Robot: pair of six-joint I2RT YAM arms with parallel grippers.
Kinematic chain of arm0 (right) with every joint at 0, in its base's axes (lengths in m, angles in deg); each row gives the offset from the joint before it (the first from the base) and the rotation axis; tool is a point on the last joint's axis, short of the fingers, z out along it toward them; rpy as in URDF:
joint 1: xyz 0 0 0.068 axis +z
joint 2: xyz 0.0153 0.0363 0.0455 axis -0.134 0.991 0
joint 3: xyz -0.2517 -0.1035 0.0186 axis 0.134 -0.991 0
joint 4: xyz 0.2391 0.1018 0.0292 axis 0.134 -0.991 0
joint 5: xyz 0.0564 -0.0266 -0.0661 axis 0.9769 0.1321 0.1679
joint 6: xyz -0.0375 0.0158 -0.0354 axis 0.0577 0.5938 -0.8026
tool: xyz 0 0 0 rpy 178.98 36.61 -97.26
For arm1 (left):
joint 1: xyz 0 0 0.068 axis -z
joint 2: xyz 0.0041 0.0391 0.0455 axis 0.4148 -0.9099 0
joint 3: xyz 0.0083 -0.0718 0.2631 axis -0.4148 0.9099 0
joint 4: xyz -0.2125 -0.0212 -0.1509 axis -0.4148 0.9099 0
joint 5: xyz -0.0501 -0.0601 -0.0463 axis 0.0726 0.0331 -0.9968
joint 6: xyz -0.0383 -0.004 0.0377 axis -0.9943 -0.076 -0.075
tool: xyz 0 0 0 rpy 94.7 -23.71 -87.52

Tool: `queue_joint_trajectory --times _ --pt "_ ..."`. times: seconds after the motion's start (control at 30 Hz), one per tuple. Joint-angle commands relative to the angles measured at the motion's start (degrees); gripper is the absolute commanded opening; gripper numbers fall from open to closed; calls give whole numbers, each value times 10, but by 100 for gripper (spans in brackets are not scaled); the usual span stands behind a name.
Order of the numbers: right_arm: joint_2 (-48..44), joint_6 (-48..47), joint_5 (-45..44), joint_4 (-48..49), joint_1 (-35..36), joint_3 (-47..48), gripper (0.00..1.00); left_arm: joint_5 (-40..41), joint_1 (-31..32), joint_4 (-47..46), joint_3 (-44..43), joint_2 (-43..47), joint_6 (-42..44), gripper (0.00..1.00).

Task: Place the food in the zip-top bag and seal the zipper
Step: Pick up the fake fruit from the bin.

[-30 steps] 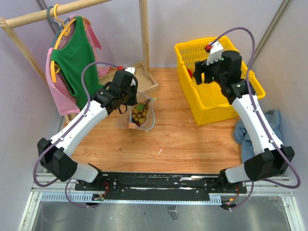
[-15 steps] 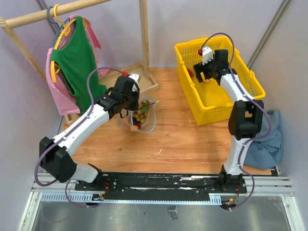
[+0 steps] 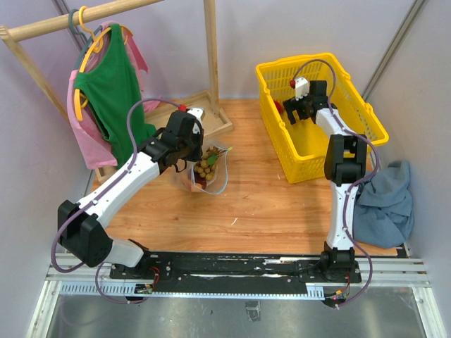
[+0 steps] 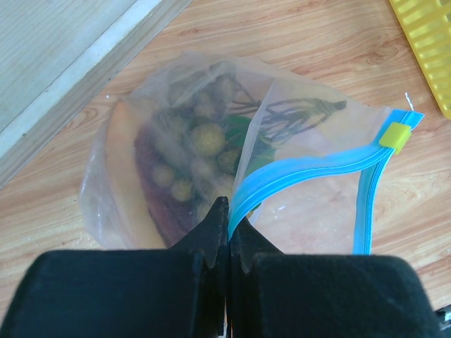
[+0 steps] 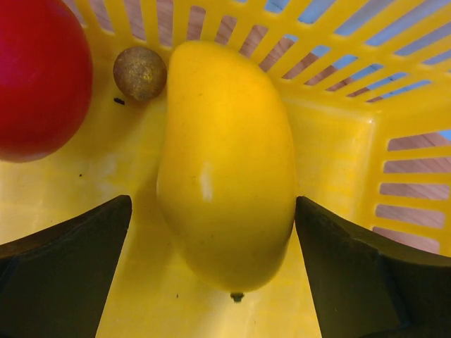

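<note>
Zip-top bag (image 3: 204,169) on the wooden table (image 3: 268,204), left of centre, just beside the rack base (image 4: 63,63) and well apart from the yellow basket (image 3: 317,162). Already filled in part: bunch of tan round fruits (image 4: 201,141) and a dark red piece (image 4: 151,186) seen through the crinkly plastic. Not sealed yet, with the zipper (image 4: 303,176) curving away in two loose blue bands toward the yellow slider (image 4: 394,135). Left gripper (image 4: 227,211) pressed together on one end of the zipper, probably to keep the mouth lifted for the next piece and to stop the light bag from sliding.

Right gripper (image 5: 211,232) deep inside the basket, fingers spread wide on both sides of a yellow fruit (image 5: 225,162). Contact with the fruit not possible to judge. Red fruit (image 5: 35,70) just beside, at the left. Spread like this most likely for closing around the middle of the yellow fruit.

Against half a second ago: bag and left arm practically unchanged, right arm stretched further, right gripper lower in the basket. Against one second ago: right gripper then high above the basket, left gripper a bit further back over the bag, and now more of the blue cloth (image 3: 384,204) uncovered.
</note>
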Motion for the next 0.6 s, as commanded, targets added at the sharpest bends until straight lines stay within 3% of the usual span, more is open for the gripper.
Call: queue_joint_trajectory --times 0.0,0.17,0.3,0.57 --pt "25 -4 37 6 -12 44 99 -7 -4 -21 4 -5 9 0" --pt "37 6 53 8 -16 42 89 -14 -6 -22 4 -5 9 0" --pt "22 21 44 21 -18 22 70 -20 -7 -23 4 -2 10 0" --pt "-113 57 35 85 -18 -125 41 -63 -9 -33 9 13 11 0"
